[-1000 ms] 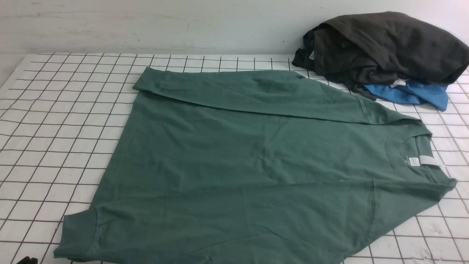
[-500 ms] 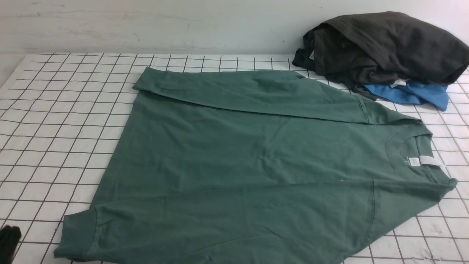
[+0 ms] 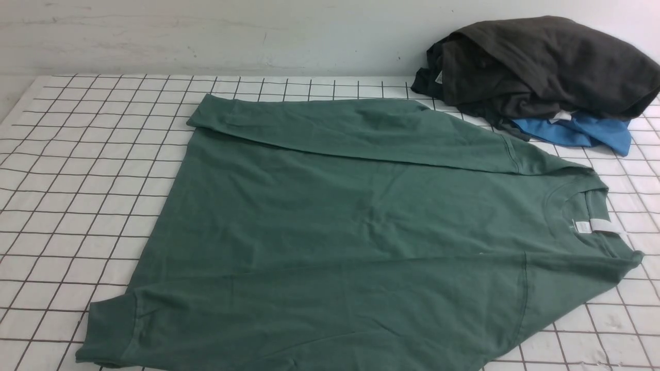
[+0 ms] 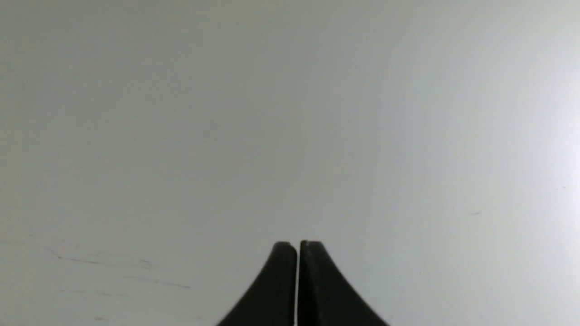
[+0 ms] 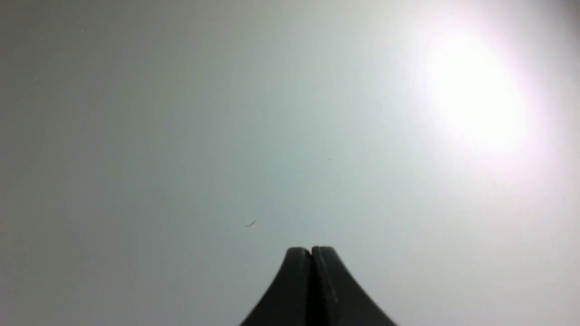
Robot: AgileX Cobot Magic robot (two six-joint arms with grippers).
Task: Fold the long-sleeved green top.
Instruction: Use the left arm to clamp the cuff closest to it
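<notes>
Sage-green cotton is lying flat across the gridded bench [image 3: 77, 170]: the green long-sleeved top [image 3: 350, 232] is stretching from its cuff [image 3: 111, 330] at lower left to the collar [image 3: 577, 206] at right, both sleeves seemingly lying folded inward. Left tool [image 4: 297, 244] and right tool [image 5: 311, 249] are pressing their tips together, gripping nothing (neither is showing in the front view). I am judging a body fold to be coming next, calling for both to be spreading and descending onto the left edge.
</notes>
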